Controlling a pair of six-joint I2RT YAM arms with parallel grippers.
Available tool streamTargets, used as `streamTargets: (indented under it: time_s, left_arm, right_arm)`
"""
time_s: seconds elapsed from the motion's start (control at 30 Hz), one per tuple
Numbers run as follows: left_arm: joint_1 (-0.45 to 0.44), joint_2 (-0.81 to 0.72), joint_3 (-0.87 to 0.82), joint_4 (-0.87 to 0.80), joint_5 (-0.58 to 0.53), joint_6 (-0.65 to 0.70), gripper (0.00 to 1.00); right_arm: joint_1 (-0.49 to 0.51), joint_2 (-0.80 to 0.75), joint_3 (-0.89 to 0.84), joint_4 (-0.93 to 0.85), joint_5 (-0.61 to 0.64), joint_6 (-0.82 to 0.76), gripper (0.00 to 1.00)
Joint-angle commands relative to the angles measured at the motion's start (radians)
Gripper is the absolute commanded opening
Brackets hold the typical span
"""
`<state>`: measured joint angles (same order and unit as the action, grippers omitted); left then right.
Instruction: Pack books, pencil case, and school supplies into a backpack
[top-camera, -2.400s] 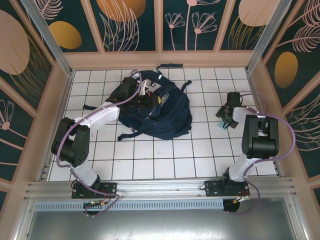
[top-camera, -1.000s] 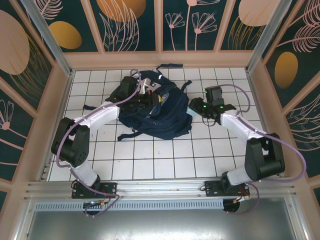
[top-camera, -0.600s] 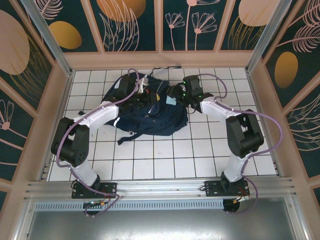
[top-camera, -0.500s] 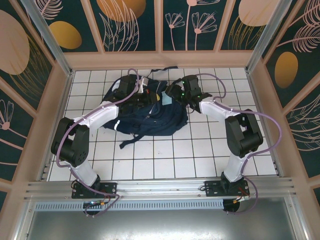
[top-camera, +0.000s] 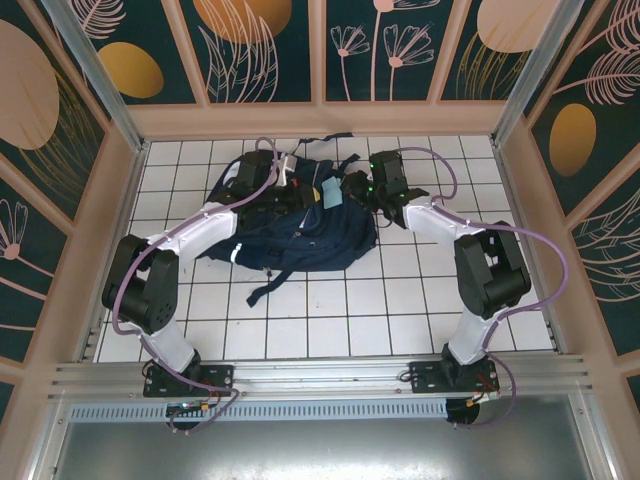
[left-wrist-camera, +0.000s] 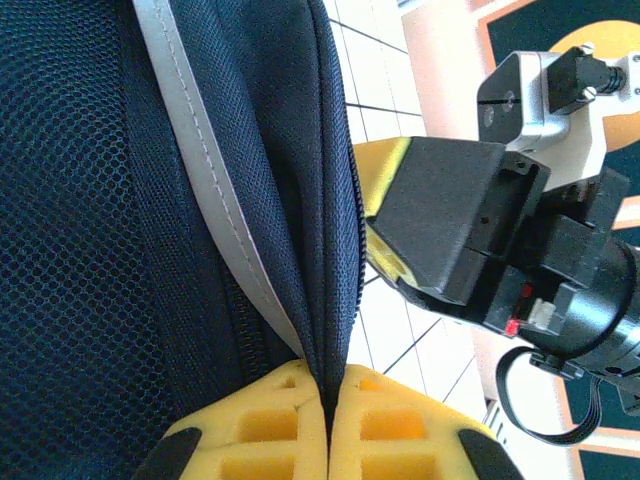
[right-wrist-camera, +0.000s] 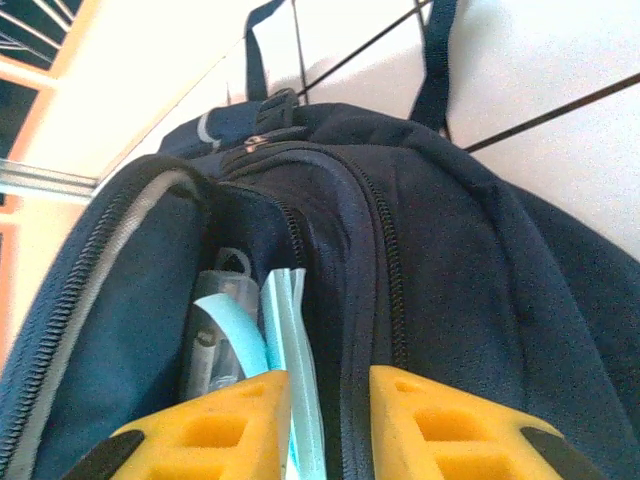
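Backpack (top-camera: 310, 238), one (left arm (top-camera: 195, 232), right arm (top-camera: 436, 218))

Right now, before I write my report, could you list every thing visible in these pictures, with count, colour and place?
backpack: one, navy blue with pale stripes, lying far-middle on the table, top pocket open
light blue flat item: one, light blue, standing partly inside the open pocket
pale item: one, greyish translucent, same pocket, beside the blue one; identity unclear
table: one, white tiles with dark lines, under everything
walls: several panels, dark teal with plant drawings, around the table
left end effector: one, yellow fingers, shut on the backpack's zipper edge
right end effector: one, yellow fingers apart, at the pocket mouth, the blue item between them
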<state>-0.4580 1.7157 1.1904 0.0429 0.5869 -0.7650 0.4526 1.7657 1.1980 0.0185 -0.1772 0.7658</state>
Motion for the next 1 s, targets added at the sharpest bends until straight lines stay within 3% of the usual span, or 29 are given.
streamTargets:
  time_s: [0.0, 0.07, 0.17, 0.43, 0.83, 0.97]
  left_arm:
    - [-0.021, -0.042, 0.010, 0.120, 0.076, 0.010, 0.00]
    - [-0.021, -0.044, 0.006, 0.118, 0.076, 0.011, 0.00]
    - [-0.021, -0.044, 0.003, 0.120, 0.078, 0.008, 0.00]
    - [-0.020, -0.046, 0.000, 0.124, 0.077, 0.004, 0.00]
    - [-0.021, -0.045, -0.005, 0.137, 0.082, -0.005, 0.00]
    - [-0.021, -0.044, -0.005, 0.139, 0.082, -0.005, 0.00]
  right_arm:
    - [0.022, -0.048, 0.064, -0.113, 0.110, -0.092, 0.27]
    - [0.032, -0.061, 0.080, -0.166, 0.184, -0.127, 0.32]
    - [0.034, -0.071, 0.078, -0.167, 0.174, -0.146, 0.32]
    - [0.041, -0.014, 0.094, -0.144, 0.117, -0.156, 0.20]
    - [0.068, 0.100, 0.101, -0.043, -0.068, -0.125, 0.14]
    - [0.089, 0.133, 0.101, 0.026, -0.184, -0.096, 0.14]
